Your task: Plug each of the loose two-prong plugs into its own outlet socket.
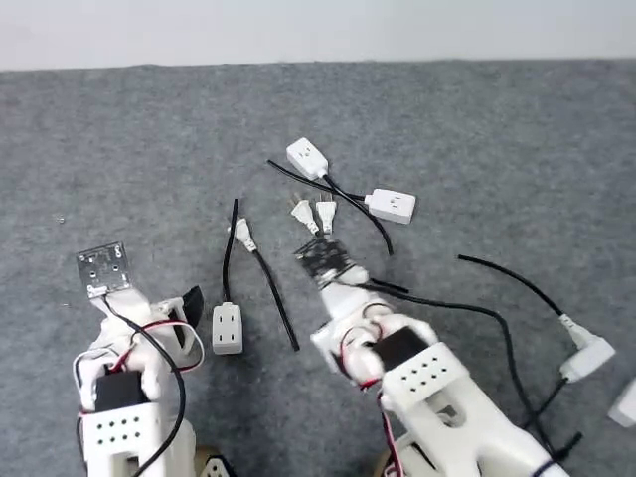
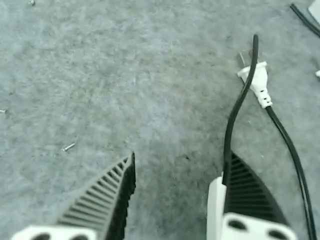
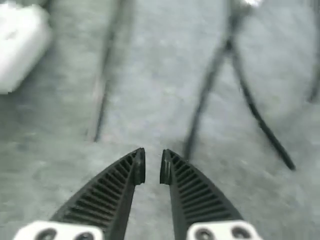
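Grey carpet (image 1: 477,129) under us, our left gripper (image 2: 181,159) spread wide beside a socket (image 1: 227,328), our right gripper (image 3: 152,162) nearly pressed together, three plugs (image 1: 325,212) lying loose.

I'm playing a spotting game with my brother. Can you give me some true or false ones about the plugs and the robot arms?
1. The left arm's tool is open wide. True.
2. Every plug is already plugged in. False: three white two-prong plugs lie loose on the grey fuzzy table.
3. A white plastic outlet socket on a black cord lies beside the left arm's tool. True.
4. The right arm's tool grips a plug. False: nothing is between its fingers.
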You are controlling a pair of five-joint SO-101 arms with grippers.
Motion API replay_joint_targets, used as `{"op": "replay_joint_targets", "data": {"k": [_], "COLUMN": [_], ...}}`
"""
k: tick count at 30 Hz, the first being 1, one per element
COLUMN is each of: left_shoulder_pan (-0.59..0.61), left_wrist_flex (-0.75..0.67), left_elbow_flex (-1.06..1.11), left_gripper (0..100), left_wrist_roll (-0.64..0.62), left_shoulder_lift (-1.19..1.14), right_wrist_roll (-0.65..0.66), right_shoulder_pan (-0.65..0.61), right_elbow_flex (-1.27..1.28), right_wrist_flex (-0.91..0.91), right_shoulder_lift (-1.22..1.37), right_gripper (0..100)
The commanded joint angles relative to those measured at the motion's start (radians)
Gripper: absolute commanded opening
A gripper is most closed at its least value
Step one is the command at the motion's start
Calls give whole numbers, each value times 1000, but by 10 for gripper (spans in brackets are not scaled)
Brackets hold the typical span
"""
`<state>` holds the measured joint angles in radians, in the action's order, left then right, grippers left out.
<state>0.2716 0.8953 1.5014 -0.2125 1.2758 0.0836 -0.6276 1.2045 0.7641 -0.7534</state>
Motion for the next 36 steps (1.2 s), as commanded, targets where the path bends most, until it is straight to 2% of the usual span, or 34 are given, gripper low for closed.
{"op": "replay_joint_targets", "data": {"k": [1,5,9,15,22,30,36], "left_shoulder_pan": [46,126,141,155,157,157,157], "left_wrist_flex": [-84,-169,-276,-229,-218,-218,-216], "left_elbow_flex": [-47,-131,-232,-410,-429,-429,-429], "left_gripper": [267,268,268,268,268,268,268], "left_wrist_roll": [-37,-61,-98,-143,-144,-144,-144], "left_shoulder_lift": [-100,-313,-574,-827,-848,-848,-848], "right_wrist_roll": [3,-5,-86,-89,-84,-83,-83], "right_shoulder_pan": [-97,-142,-156,-159,-219,-196,-179], "right_elbow_flex": [-95,-137,-126,-147,-295,-437,-450], "right_wrist_flex": [4,1,-65,-185,-96,5,7], "right_shoulder_lift": [5,7,62,268,443,601,625], "right_gripper": [58,65,136,102,101,97,95]}}
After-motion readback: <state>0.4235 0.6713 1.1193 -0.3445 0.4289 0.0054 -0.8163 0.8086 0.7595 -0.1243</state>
